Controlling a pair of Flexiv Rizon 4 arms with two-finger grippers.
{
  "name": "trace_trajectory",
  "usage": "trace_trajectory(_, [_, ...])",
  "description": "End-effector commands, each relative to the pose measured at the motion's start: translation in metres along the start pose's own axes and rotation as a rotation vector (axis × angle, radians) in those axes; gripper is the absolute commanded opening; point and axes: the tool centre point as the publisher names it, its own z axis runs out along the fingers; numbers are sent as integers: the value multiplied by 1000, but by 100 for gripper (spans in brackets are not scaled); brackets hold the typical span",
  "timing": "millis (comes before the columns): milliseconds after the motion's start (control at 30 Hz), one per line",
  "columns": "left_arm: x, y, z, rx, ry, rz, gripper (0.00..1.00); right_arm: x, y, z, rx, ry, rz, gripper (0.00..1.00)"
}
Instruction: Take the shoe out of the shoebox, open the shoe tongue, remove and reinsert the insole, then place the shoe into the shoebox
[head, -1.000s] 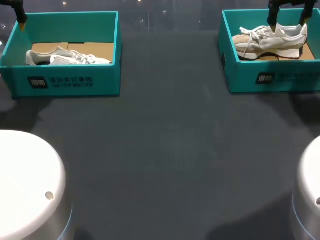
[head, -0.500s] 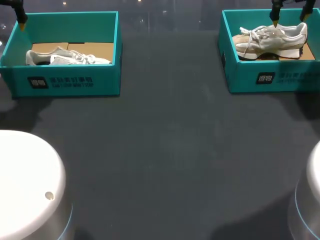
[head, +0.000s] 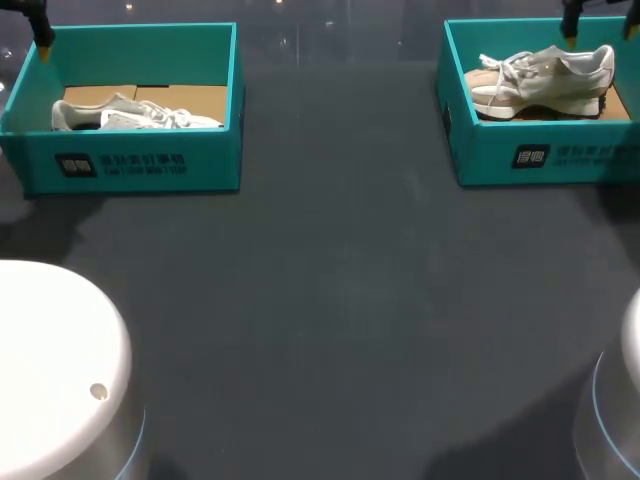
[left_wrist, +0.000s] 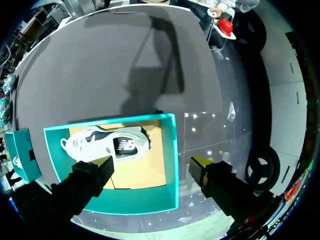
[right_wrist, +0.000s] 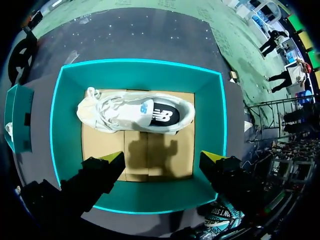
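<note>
- Beige-and-white shoe (head: 540, 78) inside the right shoebox (head: 545, 155), resting on the cardboard floor, toe toward the table's middle, heel toward the outer wall, laces loose over the upper.
- Seen from the right wrist view: opening with the dark insole inside turned up, body close to the box wall farthest from the fingers.
- Teal walls all round, open top, no lid in sight.
- Right gripper (right_wrist: 162, 158) hanging above that box, fingers spread wide, holding nothing, shoe ahead of the yellow tips and clear of them.
- Second shoe (head: 135, 113), grey and white, down in the left shoebox (head: 150, 165), also teal with a cardboard floor, lying near the front wall.
- Left gripper (left_wrist: 151, 165) above the far side of that box, jaws wide apart and empty; one fingertip over the box floor, the other beyond the box wall.
- Both boxes at the far edge of the dark grey table (head: 330, 280), well apart, one at each side.
</note>
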Motion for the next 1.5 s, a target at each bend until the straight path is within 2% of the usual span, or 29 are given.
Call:
trace_trajectory(33, [0,-1,-1,-2,1,1,100,-5,20,17,50,-10,17,100])
trace_trajectory(333, [0,-1,-1,-2,1,1,100,-14,36,41,59,-12,8,100])
trace_trajectory(633, [0,-1,-1,-2,1,1,100,-20,39,59,57,-9,13,100])
trace_trajectory(733, [0,-1,-1,-2,1,1,100,-24,40,64,63,-9,18,95])
trace_trajectory(900, [0,-1,-1,-2,1,1,100,-31,42,73,65,-13,35,92])
trace_trajectory(1033, [0,-1,-1,-2,1,1,100,-34,45,79,62,-13,47,80])
trace_trajectory(1300, [0,-1,-1,-2,1,1,100,-41,48,98,73,-9,61,74])
trace_trajectory(1400, [0,-1,-1,-2,1,1,100,-41,49,104,80,-3,67,67])
trace_trajectory(1500, [0,-1,-1,-2,1,1,100,-43,50,110,84,1,71,67])
